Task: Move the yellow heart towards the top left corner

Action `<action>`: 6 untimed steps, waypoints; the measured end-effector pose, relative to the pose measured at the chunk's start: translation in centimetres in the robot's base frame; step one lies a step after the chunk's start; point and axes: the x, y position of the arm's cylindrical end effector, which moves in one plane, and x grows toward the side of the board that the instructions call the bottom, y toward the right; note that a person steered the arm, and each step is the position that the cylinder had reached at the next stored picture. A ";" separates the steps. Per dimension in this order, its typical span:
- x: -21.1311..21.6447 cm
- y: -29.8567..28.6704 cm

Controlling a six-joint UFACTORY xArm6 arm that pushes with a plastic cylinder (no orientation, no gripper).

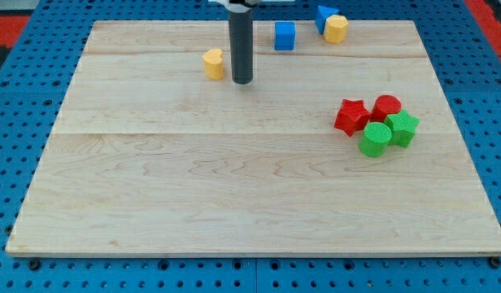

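A yellow heart [213,63] lies on the wooden board [234,179] near the view's top, left of centre. My tip [242,82] rests on the board just to the right of the heart, a small gap between them. The rod rises straight up out of the view's top.
A blue cube [285,36], a blue triangle-like block [324,15] and a yellow rounded block [337,28] sit at the view's top right of centre. A red star [350,115], a red cylinder [387,107], a green cylinder [375,139] and a green block [402,128] cluster at the right.
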 end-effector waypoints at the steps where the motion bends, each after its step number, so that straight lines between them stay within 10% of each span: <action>1: -1.8 -3.4; 6: -6.2 -16.5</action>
